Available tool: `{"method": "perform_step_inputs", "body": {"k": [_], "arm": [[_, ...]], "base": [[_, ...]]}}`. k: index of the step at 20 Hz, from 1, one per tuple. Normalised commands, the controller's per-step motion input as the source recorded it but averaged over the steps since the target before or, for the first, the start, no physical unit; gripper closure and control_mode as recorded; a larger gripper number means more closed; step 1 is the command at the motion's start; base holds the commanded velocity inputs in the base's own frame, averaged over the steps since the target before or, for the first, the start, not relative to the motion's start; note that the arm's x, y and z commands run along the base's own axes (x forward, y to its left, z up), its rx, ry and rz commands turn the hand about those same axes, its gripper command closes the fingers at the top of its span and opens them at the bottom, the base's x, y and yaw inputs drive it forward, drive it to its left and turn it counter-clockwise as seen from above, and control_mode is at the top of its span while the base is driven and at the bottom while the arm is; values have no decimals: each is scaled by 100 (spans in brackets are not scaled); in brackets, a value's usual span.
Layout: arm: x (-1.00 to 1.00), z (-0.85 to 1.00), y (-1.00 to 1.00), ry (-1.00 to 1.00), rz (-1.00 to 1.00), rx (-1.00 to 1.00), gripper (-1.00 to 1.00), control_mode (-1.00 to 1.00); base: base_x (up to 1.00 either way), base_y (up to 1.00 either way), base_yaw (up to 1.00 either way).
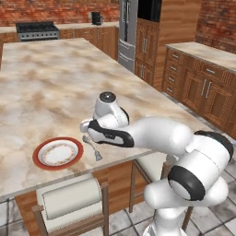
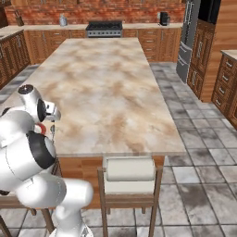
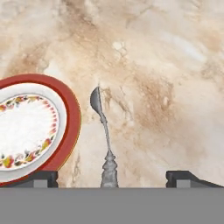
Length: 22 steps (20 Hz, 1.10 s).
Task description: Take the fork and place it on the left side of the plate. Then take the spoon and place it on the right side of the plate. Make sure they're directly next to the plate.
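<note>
Hand view shows your pincer (image 3: 111,177) spread wide, empty, over the spoon (image 3: 104,131), which lies just right of the plate (image 3: 72,109) at frame left. Fork placement unconfirmed; spoon appears placed.

A round shallow plate with a white centre and reddish-brown rim (image 1: 40,162) sits on the long marble-topped kitchen island (image 1: 55,78), close to the island's near edge. Just beside the plate, on its right in the left base view, lies 1 slim grey metal spoon with a rounded oval bowl (image 1: 92,148), not touching the rim. 2 cushioned wooden chairs (image 1: 71,203) stand tucked under the island's near edge, below the plate. Well behind the plate, a silver stove (image 1: 37,30) stands against the brick back wall (image 1: 50,10).
</note>
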Motion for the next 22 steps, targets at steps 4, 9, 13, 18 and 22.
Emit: {"method": "perform_step_inputs", "body": {"k": [4,9,13,18,22], "arm": [[-39,83,-40,0,0,0,-100,-100],[-60,32,-62,0,0,-4,-100,-100],[-58,1,-93,0,2,-4,-100,-100],[-52,-17,-52,0,-2,0,-100,-100],[-42,-36,-38,-1,-5,1,-100,-100]], "base": [[0,0,0],[0,0,0],[0,0,0],[0,0,0],[0,0,0]]}}
